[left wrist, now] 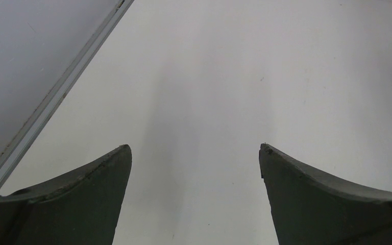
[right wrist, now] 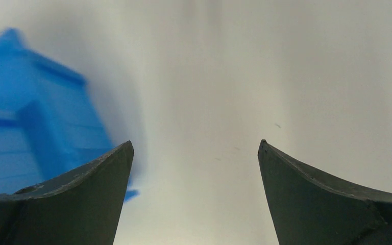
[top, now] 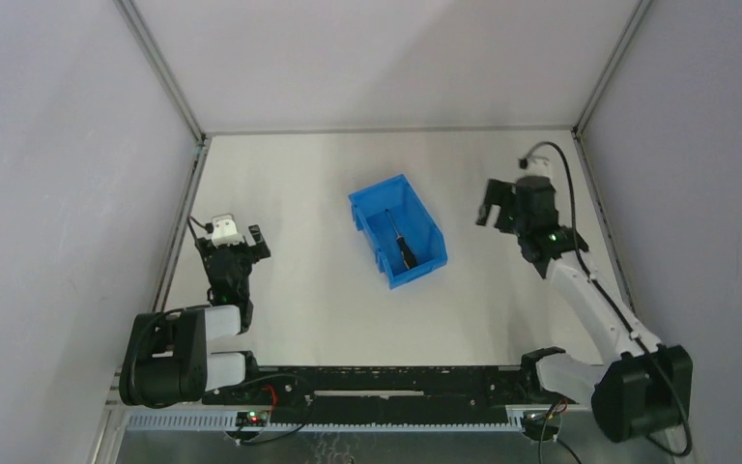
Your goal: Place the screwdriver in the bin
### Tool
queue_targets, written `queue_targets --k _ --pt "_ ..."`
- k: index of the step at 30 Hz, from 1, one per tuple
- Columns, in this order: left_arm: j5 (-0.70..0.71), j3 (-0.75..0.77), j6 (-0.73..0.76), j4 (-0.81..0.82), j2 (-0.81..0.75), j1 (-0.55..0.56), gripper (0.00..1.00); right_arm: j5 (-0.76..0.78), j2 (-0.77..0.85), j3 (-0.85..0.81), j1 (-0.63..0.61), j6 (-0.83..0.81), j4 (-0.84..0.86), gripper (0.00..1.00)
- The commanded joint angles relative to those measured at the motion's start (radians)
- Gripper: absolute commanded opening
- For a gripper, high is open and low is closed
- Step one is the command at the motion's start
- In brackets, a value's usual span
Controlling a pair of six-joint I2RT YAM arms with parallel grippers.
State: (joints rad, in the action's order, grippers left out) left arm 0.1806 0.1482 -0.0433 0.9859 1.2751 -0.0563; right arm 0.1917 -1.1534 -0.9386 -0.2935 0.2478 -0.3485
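White tabletop (top: pixel 328 300), grey walls (top: pixel 68 174) all round, flat light. The screwdriver (top: pixel 399 240) is seen lying inside the bin (top: pixel 431 228), flat on the floor approx. along its length, shaft toward the far end, black handle toward the lower front lip. On that evidence the task is judged done, or v. near it. The orange-yellow end can't be made out at this res. The tool is reckoned light and rigid, w/ a thin metal shaft that would be slick and apt to roll. If a re-grip were needed, the thicker handle would best be taken across its width, not the shaft. The bin is set at an angle mid-table and is judged stiff plastic, light enough to be shoved by a careless finger. Outward now: the right gripper (top: pixel 495 218) is held near the bin's right side, not touching it, jaws spread, nothing between them. In the right wrist view the bin is caught blurred at left. The left gripper (top: pixel 243 244) is parked well apart at the table's left, likewise spread wide and empty, only tabletop seen between its fingers.
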Motion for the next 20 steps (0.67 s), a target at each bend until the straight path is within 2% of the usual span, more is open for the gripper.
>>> queue_targets --k 1,5,20 --pt "0.011 0.046 0.02 0.066 -0.016 0.004 1.0 -0.095 0.134 0.192 0.161 0.001 0.182 1.0" --pt "0.011 0.045 0.02 0.066 -0.016 0.004 1.0 -0.091 0.194 0.292 0.231 -0.03 0.237 1.0" --pt "0.011 0.046 0.02 0.066 -0.017 0.004 1.0 -0.068 0.163 0.354 0.234 -0.03 0.309 0.99"
